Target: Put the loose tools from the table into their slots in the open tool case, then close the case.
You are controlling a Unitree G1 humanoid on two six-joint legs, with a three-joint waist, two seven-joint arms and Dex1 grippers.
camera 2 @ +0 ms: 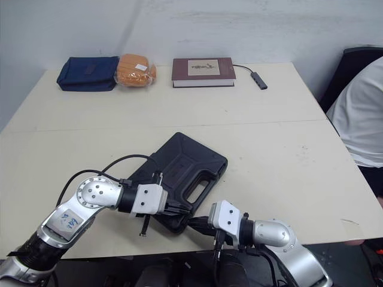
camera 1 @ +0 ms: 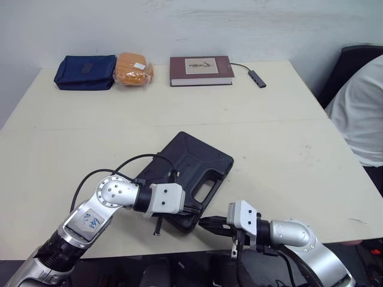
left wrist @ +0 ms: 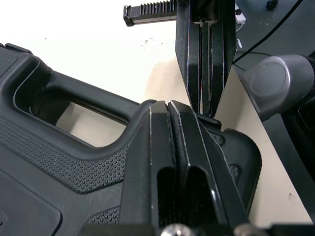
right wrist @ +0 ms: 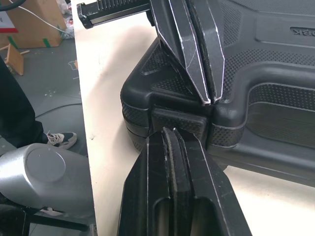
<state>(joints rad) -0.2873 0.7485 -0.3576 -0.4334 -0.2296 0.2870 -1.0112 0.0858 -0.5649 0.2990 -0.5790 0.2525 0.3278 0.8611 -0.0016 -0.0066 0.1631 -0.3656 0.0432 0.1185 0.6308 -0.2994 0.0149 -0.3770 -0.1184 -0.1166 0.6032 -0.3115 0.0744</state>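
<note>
Pressing the latch [right wrist: 179, 120] home needs a straight push. The tool case [camera 1: 188, 170] lies shut near the desk [camera 1: 269, 137] edge, with the left pincer [camera 1: 194, 209] and right pincer [camera 1: 206, 223] both having fingers together.

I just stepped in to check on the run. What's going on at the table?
The robot is working on the black tool case, which lies on the table with its lid down. Both grippers are at the case's near edge. The left gripper, shut, rests on top of that edge. The right gripper, also shut, points at the latch from the front. It looks like the case is being fastened. A person in white sits at the table's right side.
</note>
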